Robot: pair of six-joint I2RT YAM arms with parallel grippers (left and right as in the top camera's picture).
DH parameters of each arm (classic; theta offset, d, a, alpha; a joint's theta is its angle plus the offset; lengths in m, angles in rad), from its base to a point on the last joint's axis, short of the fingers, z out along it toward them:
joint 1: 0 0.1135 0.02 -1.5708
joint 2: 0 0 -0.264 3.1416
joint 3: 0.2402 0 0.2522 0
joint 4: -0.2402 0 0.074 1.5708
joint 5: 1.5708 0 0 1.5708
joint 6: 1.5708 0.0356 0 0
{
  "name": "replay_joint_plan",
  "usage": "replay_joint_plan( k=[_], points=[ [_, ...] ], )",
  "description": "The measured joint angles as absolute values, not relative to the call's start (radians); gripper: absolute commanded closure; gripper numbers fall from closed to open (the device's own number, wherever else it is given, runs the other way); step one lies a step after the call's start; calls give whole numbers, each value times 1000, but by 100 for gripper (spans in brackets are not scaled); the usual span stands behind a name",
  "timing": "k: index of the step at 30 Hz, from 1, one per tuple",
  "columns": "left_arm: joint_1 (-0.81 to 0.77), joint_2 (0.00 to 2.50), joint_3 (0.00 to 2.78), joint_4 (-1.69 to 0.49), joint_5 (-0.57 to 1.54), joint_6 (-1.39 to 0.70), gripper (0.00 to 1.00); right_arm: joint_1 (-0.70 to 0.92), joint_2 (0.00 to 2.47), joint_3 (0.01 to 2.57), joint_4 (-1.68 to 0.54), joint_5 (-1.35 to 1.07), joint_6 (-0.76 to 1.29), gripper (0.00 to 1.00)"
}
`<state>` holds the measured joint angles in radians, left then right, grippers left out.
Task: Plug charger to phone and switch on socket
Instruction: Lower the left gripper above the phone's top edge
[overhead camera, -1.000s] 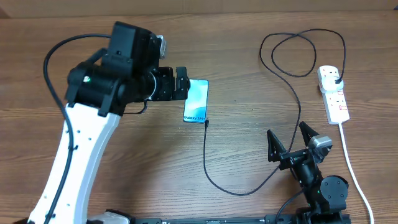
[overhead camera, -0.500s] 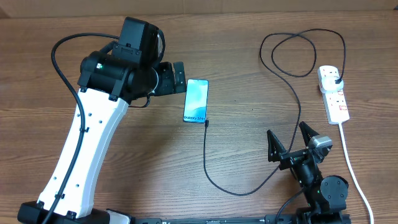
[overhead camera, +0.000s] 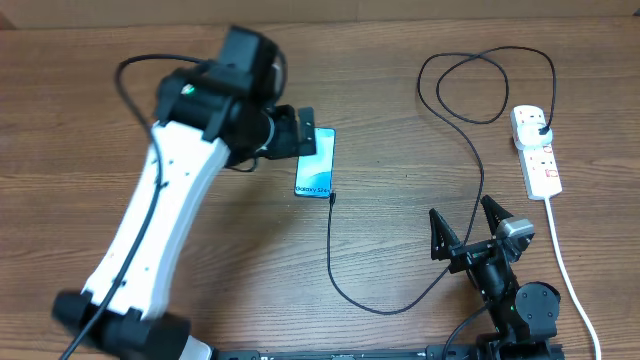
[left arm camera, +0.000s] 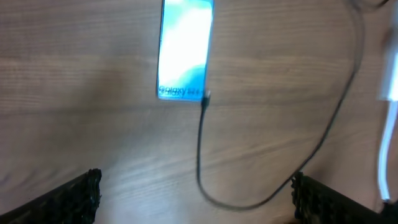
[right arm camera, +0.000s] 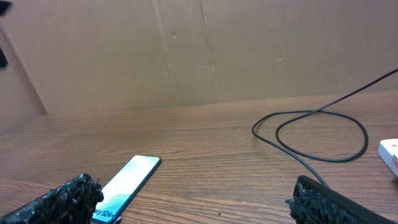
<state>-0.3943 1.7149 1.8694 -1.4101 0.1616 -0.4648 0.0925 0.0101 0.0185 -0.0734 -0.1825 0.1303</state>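
Observation:
The phone lies face up mid-table, its light blue screen showing "Galaxy S24" at the near end. It also shows in the left wrist view and the right wrist view. The thin black charger cable has its tip against the phone's near right corner. It loops round to a black plug in the white socket strip. My left gripper is open and empty, hovering over the phone's far left corner. My right gripper is open and empty at the front right.
The strip's thick white cord runs down the right side to the front edge. The cable forms a loop at the back right, also visible in the right wrist view. A cardboard wall stands behind the table.
My left arm has swung to the right and its gripper has shifted slightly right, over the phone's corner. The phone, cable, strip and right arm have not moved.

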Motion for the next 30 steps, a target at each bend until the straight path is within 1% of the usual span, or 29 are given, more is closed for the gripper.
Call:
replay_joint_plan(
  k=[5,9,15,25,30],
  points=[
    [-459,1864,2033,-1581,69,-464,0,93,10,19,-73,-183,130,0],
    [-500,1942,2113,-1647,16,-464,0,93,10,19,-73,-183,130,0],
    [-522,1985,2122,-1645,3,-464,0,93,10,19,-73,-183,131,0],
    [-523,1986,2123,-1626,75,-464,0,93,10,19,-72,-183,130,0],
    [-542,1986,2123,-1600,64,-472,0,93,10,19,-73,-183,131,0]
  ],
)
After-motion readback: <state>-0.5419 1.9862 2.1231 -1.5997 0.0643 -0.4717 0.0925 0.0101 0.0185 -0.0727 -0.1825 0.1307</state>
